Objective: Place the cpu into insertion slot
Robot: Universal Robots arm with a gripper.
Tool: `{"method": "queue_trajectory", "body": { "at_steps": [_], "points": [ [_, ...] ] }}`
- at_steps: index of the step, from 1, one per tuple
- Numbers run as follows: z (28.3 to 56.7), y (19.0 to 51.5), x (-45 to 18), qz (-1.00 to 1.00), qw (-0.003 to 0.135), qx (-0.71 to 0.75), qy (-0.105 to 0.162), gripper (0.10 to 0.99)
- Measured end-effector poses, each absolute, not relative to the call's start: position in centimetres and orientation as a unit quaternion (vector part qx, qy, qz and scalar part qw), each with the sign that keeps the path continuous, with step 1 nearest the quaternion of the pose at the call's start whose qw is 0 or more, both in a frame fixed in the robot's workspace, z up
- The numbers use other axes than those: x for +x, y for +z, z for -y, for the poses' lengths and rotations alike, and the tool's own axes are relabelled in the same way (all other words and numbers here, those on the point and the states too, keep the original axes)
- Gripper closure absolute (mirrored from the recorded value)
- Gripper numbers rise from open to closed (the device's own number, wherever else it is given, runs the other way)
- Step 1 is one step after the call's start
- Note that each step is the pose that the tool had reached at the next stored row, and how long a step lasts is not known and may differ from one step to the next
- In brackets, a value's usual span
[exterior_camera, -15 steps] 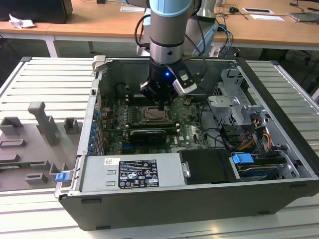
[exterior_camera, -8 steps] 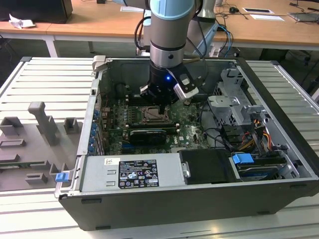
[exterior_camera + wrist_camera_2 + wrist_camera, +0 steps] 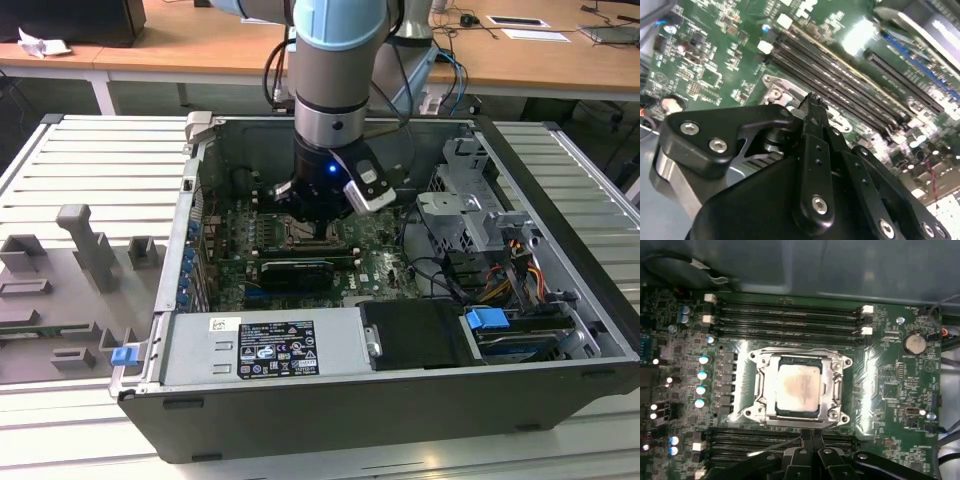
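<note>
The open computer case lies on a grey slatted table, with wooden desks behind it. The gripper hangs low over the green motherboard, its fingers pressed together and holding nothing. The cpu already sits flat inside the insertion slot, apart from the fingertips, between the memory slots

Pale-blue-capped silver arm; black screw-studded gripper.
</note>
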State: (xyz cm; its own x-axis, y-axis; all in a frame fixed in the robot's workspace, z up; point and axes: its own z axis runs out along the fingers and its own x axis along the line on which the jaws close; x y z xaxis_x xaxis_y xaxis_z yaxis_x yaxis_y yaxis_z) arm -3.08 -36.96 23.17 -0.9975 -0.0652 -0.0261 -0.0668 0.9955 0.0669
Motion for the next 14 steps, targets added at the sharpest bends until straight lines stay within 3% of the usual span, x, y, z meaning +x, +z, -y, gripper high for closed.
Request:
{"method": "queue_trajectory", "body": {
  "at_steps": [10, 14],
  "points": [
    [37.0, 21.7, -6.0, -0.999, 0.012, -0.035, 0.036, 0.980],
    [37.2, 21.5, -6.2, -0.998, 0.012, -0.035, 0.048, 0.980]
  ]
}}
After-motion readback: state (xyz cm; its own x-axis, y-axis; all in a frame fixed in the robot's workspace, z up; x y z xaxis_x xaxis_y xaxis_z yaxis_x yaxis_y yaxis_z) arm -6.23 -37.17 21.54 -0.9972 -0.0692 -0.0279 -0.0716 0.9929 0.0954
